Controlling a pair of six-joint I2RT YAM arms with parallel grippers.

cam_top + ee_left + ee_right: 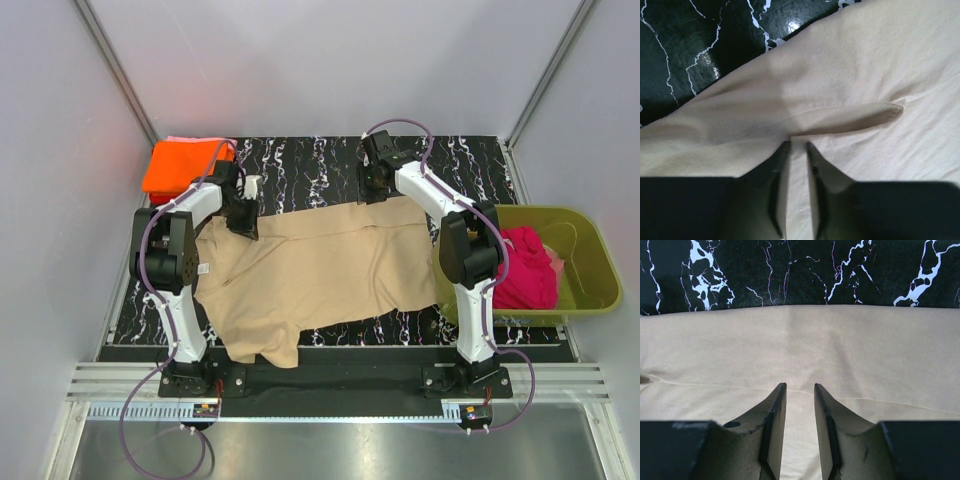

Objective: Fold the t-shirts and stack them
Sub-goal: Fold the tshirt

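Now the tan t-shirt [310,275] lies spread across the middle of the black marbled tabletop [300,165], between the two arms, with one corner hanging toward the near edge. The left end effector [799,145] is down on the shirt's far left edge. Its fingers [779,200] are nearly closed, a strip of tan cloth is pinched between them, and a raised pleat runs off to the right from their tips. The right end effector [800,386] sits at the shirt's far right edge. Its fingers are a little apart over flat cloth, with no fold drawn up between them. The orange t-shirt [180,165] lies folded in the far left corner, on top of a red t-shirt [185,140], of which only a sliver shows. The magenta-red t-shirt [525,265] is crumpled inside the olive-green tub [590,250] at the right.
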